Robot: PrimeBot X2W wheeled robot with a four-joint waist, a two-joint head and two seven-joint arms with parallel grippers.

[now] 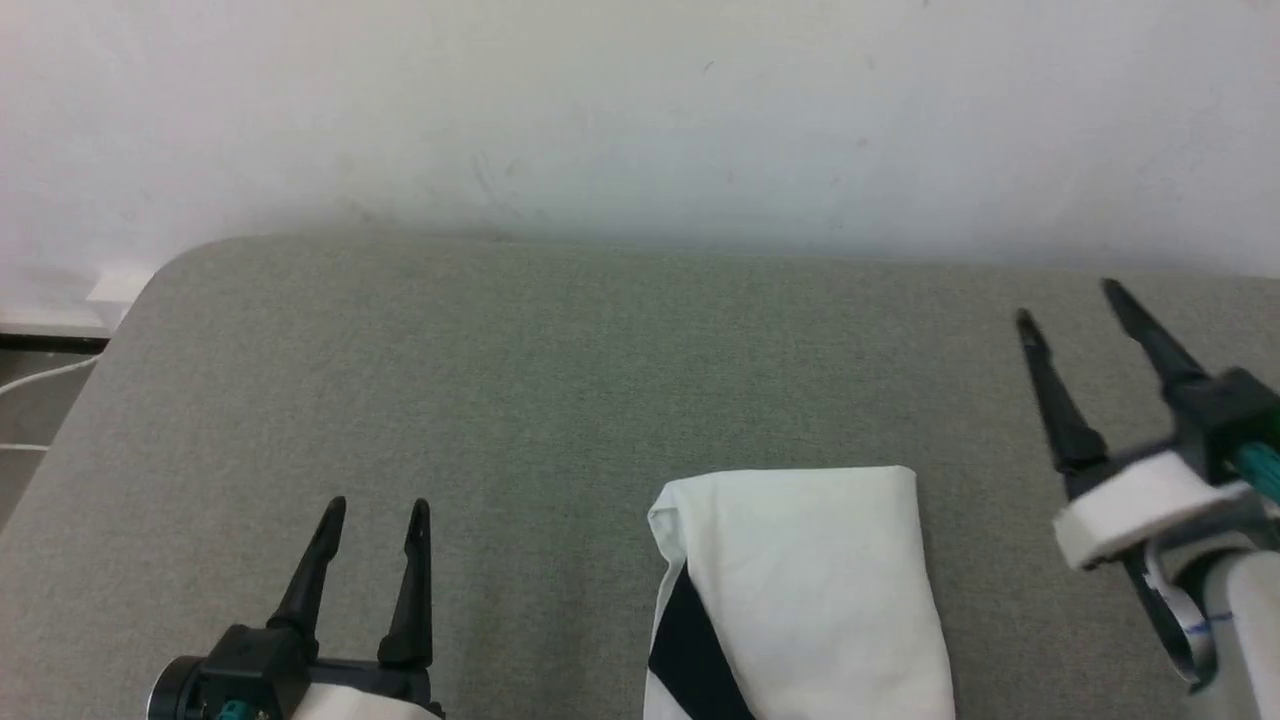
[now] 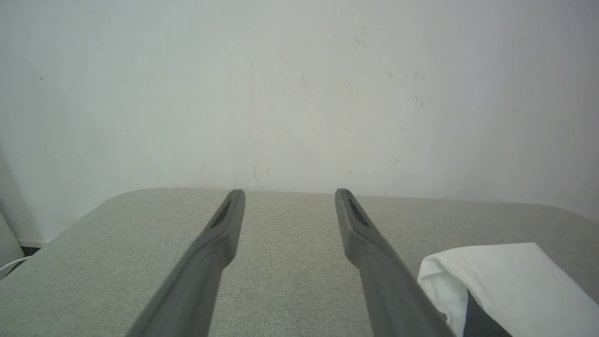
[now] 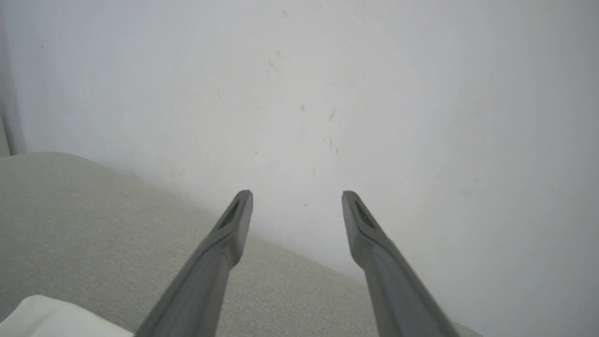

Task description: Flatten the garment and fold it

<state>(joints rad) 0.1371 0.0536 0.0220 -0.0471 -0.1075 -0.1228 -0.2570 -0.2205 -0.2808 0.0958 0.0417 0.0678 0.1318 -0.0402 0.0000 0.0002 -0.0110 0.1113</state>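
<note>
The shirt is seen lying as a folded white-and-black packet at the near middle of the grey desk. The left tool and the right tool are both spread and empty (one on each side, clear of the cloth). The folding is judged done; at most a tidying press would be called for. No writing can be read.

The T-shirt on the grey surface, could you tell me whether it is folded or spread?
Folded: the T-shirt lies as a compact white packet, black sleeve tucked between layers.
</note>
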